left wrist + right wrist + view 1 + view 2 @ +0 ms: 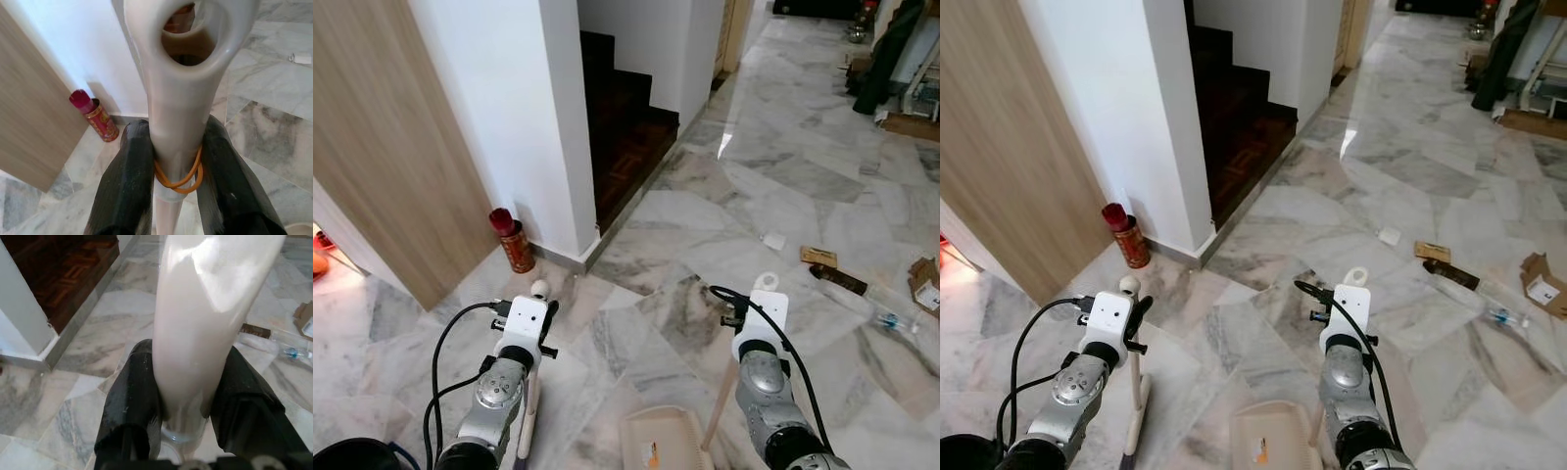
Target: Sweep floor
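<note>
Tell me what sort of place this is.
Probably a hallway in a home: a marble-tiled floor, dark wooden stairs behind a white wall, and litter such as a cardboard scrap. Each pincer, left and right, grips a cream handle.

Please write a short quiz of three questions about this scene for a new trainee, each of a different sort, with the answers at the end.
1. True or false: the left gripper is shut on a cream plastic broom handle with an orange rubber band around it.
2. What stands at the foot of the white wall: A) a green bucket, B) a red cylindrical tin, C) a blue shoe?
3. Fill in: the right gripper holds the pale handle of the beige ______.

Key: 1 true; 2 B; 3 dustpan.
</note>
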Tool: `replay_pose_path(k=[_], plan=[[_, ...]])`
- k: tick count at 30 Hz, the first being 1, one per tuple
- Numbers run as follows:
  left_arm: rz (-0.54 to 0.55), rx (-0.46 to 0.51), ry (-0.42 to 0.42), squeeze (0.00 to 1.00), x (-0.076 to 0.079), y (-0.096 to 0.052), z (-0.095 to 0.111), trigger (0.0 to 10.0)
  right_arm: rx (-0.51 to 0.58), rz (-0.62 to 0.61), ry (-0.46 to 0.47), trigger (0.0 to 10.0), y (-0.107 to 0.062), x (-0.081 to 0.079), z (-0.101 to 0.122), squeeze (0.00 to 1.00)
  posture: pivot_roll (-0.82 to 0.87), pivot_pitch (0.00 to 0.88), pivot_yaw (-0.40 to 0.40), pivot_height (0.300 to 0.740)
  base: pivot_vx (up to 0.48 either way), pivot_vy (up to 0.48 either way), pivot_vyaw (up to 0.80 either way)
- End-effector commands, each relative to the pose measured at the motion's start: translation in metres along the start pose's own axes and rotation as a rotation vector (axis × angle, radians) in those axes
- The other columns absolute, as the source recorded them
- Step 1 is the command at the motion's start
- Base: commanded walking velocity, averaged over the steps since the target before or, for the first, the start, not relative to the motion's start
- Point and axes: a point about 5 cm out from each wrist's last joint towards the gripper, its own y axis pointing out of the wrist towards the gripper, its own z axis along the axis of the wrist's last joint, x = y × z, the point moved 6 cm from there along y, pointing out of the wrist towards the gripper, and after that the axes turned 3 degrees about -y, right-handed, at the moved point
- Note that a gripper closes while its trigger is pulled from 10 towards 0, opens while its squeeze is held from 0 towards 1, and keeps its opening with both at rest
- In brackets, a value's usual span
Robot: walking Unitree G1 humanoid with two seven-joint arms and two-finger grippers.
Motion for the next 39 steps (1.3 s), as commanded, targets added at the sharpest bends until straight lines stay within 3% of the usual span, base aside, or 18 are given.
replay_pose_path(k=[1,8,39], plan=[[-0.001,0.027,0.005,0.0,0.0013,0.0027,0.008,10.0,-0.013,-0.012,0.001,10.0,-0.0002,0.0044,-0.0032,0.0,0.11,0.0,0.039,0.74,0.0,-0.281,-0.8],[0.0,0.028,0.004,0.0,0.001,0.0029,0.0086,10.0,-0.01,-0.018,0.003,10.0,-0.0007,0.0057,-0.0035,0.0,0.11,0.0,0.041,0.74,0.0,-0.272,-0.34],[0.013,0.026,-0.026,0.0,0.0008,0.0036,0.0095,10.0,-0.012,-0.019,-0.003,10.0,-0.0002,0.0073,-0.0037,0.0,0.11,0.0,0.032,0.74,0.0,0.0,0.0]])
